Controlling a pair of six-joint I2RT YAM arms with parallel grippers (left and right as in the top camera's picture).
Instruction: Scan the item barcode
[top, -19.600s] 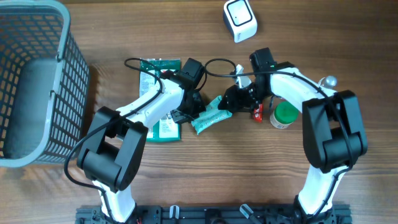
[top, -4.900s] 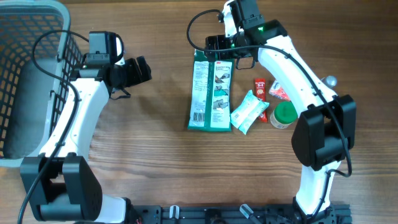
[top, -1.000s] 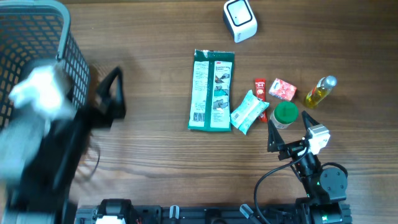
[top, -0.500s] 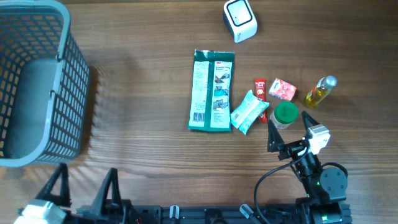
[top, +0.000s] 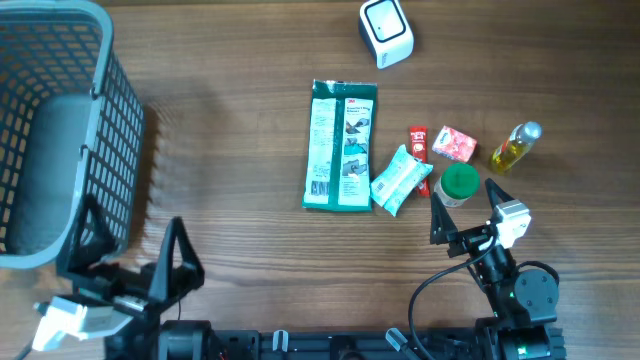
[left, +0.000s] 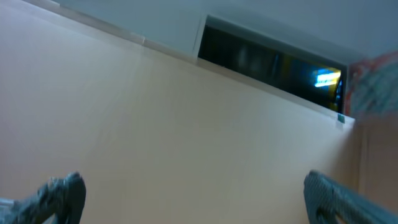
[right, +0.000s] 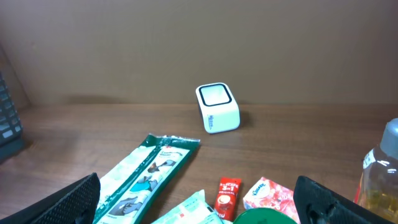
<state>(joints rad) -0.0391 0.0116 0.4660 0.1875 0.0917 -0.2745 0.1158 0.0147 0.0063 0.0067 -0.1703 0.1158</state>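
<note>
Left gripper (top: 130, 252) and right gripper (top: 464, 205) sat near, jaws spread, empty. A right-arm reach for the green packet (top: 340, 145) risked toppling the green-lidded jar (top: 459, 183) just ahead.

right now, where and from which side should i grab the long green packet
Probably from straight above, fingers across the narrow width of the long green packet, in its far half: it lies flat, and the teal pouch crowds its near right edge.

even soft light; left wrist view blurred, others sharp
</note>
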